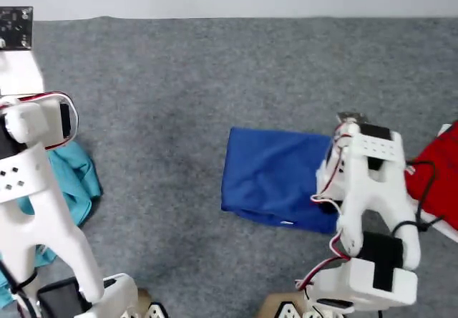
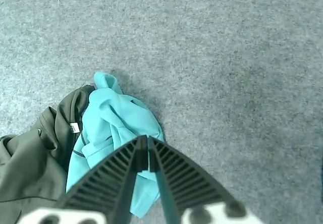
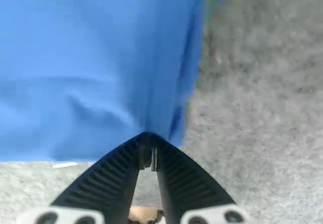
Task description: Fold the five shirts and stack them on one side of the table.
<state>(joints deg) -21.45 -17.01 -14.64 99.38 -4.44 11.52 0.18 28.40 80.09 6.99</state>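
A blue shirt [image 1: 272, 178] lies folded flat in the middle of the grey table [image 1: 179, 82]. My right gripper [image 3: 147, 139] is shut on that blue shirt [image 3: 91, 67] at its edge nearest the right arm [image 1: 365, 182], and a crease runs from the fingertips into the cloth. A crumpled teal shirt [image 1: 75, 178] lies at the left under the left arm [image 1: 28, 167]. High above the teal shirt [image 2: 113, 123], my left gripper [image 2: 147, 144] is shut with nothing in it. A dark olive shirt [image 2: 30, 158] lies bunched against the teal one.
A red shirt [image 1: 436, 178] lies at the table's right edge beside the right arm. The grey carpet-like surface stretches bare across the back and between the teal and blue shirts.
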